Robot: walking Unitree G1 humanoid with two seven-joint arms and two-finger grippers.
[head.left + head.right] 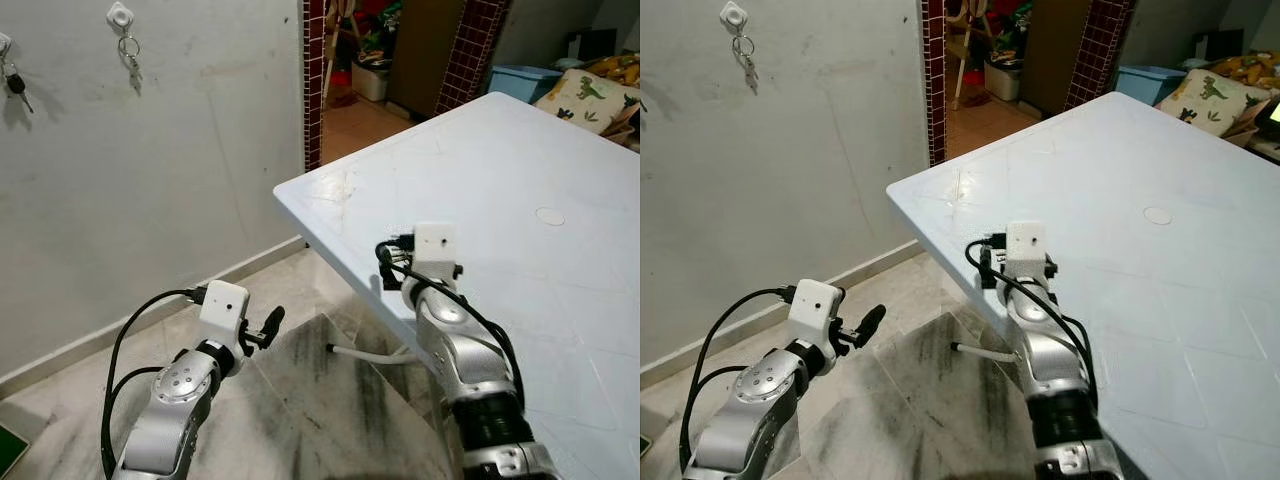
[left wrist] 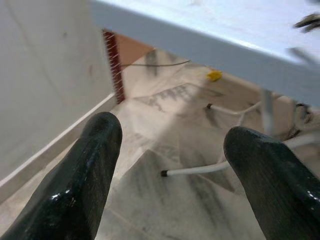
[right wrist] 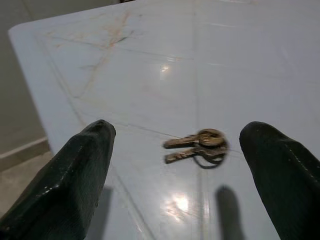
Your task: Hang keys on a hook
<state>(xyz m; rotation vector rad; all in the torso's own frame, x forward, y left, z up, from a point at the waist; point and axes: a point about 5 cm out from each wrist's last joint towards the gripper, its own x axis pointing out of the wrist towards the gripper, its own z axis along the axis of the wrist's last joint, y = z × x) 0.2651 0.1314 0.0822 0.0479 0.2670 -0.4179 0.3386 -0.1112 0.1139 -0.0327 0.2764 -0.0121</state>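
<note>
On the white desk lie the brass keys, flat between the right gripper's spread fingers. Lying so flat, they could skid off the near edge. Left gripper hangs spread, idle.

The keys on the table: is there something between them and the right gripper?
Nothing visible. The keys lie flat on the white table, and the right gripper hovers over them, jaws open, with bare tabletop in between.
</note>
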